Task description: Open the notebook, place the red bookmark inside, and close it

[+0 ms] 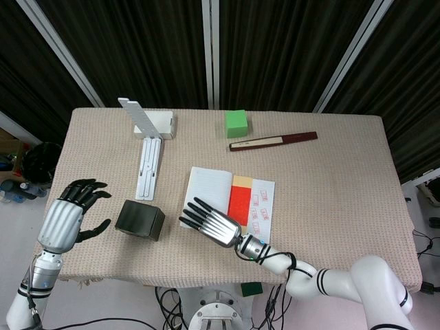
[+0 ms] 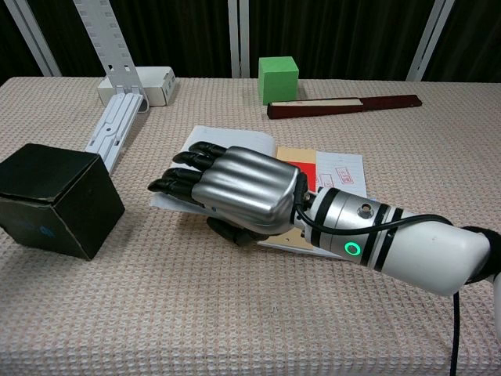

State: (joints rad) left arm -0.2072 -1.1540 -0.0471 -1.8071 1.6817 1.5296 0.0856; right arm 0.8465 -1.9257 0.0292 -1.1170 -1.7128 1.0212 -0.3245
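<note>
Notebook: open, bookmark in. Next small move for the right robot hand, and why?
Probably lift the left page over to the right. The notebook lies open with the red bookmark on it, and the right robot hand sits at that page's left edge, thumb seemingly underneath.

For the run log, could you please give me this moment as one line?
stage: closing notebook | right hand: on left page of notebook | red bookmark: inside | left hand: idle, open

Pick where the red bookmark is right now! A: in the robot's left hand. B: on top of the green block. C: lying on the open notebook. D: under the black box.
C: the red bookmark lies on the open notebook, beside the right hand.
</note>
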